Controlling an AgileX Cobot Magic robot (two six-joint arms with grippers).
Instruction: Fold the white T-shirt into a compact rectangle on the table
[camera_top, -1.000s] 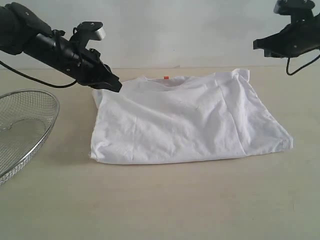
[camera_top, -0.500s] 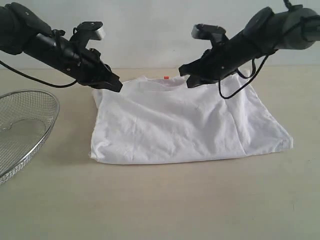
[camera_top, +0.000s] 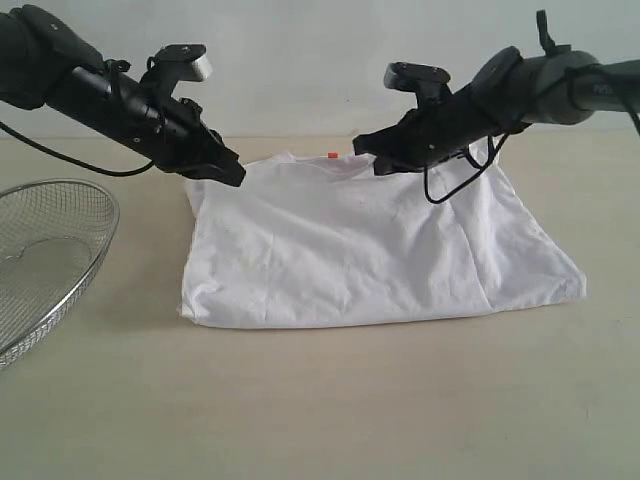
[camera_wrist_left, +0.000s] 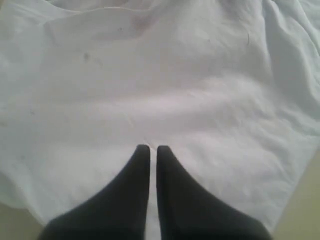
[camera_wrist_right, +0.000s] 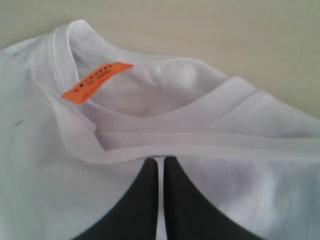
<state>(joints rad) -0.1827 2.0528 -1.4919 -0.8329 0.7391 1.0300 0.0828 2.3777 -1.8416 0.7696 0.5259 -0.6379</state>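
The white T-shirt (camera_top: 370, 250) lies flat in the middle of the table (camera_top: 320, 420), its near hem free. At its far edge both jaws are clenched, the left gripper (camera_top: 234, 174) well above the shirt and the right gripper (camera_top: 367, 154) at the collar. Confirm cloth is caught, then lift evenly and draw that edge nearward.

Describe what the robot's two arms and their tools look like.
The left arm and right arm are matte black with rounded segments. The left tool and right tool each end in two black fingers tapering to points. A grey-faced block tops the left wrist. A thin black cable loops off each arm.
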